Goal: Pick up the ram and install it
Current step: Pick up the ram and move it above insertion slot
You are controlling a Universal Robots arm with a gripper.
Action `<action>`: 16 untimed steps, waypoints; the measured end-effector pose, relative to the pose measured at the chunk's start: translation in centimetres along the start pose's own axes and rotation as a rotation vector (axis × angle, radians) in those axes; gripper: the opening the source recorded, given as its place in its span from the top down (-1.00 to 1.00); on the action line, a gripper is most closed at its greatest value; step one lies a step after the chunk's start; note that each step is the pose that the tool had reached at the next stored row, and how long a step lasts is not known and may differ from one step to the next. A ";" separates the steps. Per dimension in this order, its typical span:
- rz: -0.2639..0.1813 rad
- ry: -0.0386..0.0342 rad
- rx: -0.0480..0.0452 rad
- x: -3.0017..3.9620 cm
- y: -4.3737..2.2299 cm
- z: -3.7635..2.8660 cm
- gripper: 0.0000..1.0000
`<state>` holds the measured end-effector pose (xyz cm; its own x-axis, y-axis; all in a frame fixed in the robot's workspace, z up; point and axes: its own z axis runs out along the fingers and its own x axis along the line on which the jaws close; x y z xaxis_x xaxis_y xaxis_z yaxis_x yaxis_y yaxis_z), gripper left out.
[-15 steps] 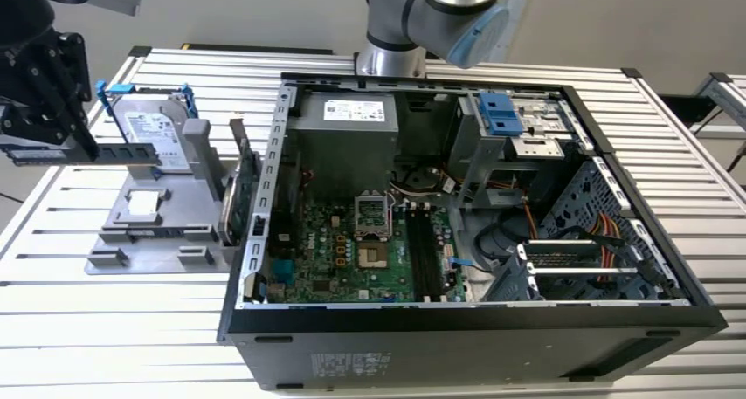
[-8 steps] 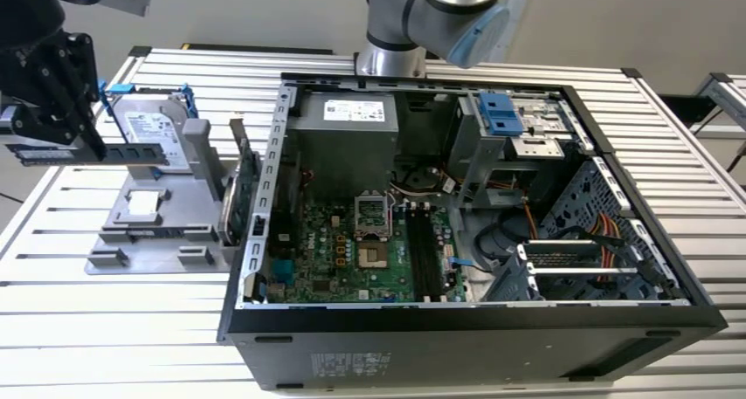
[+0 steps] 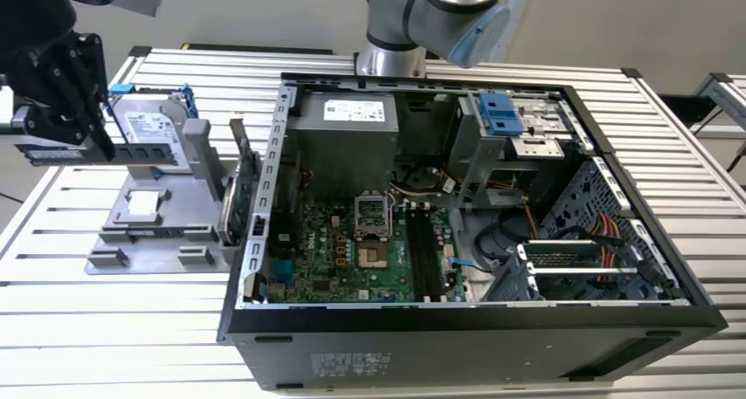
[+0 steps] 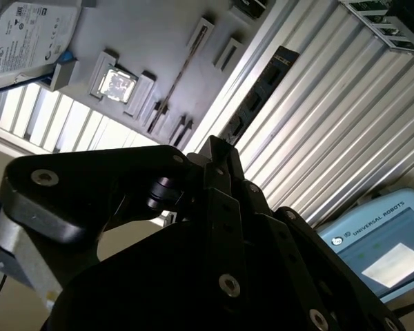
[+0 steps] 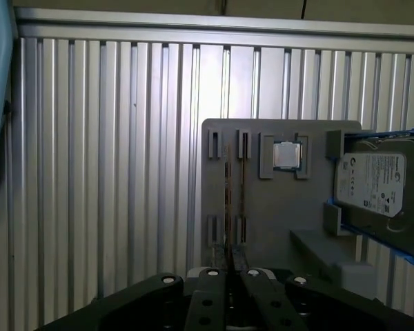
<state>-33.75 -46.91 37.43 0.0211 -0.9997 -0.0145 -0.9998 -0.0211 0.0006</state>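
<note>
In the exterior view my black gripper (image 3: 84,141) hangs at the far left, above the grey parts holder (image 3: 152,233), shut on the ram (image 3: 111,153). The ram is a long dark blue stick lying level between the fingers. In the second wrist view the ram (image 4: 262,89) juts out from the closed fingers (image 4: 224,165) over the slatted table. The first wrist view shows it edge-on as a thin line (image 5: 228,207) running up from the gripper (image 5: 228,272). The open computer case (image 3: 466,320) lies to the exterior view's right, with its long black memory slots (image 3: 420,251) on the green motherboard.
A silver hard drive (image 3: 146,124) stands in the holder behind the gripper, and a square chip (image 5: 288,155) sits in its pocket. Another thin stick (image 5: 243,186) stands in a holder slot. A green card (image 3: 233,185) stands beside the case wall. The arm base (image 3: 397,32) is behind the case.
</note>
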 end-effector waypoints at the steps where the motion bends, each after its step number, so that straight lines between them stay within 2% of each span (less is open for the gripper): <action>1: 0.000 0.0000 0.0000 0.00 -0.10 0.00 1.00; 16: 0.000 0.0000 0.0000 0.04 -1.79 0.00 1.00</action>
<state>-31.96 -46.90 37.43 0.0211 -0.9997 -0.0145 -0.9998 -0.0211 0.0006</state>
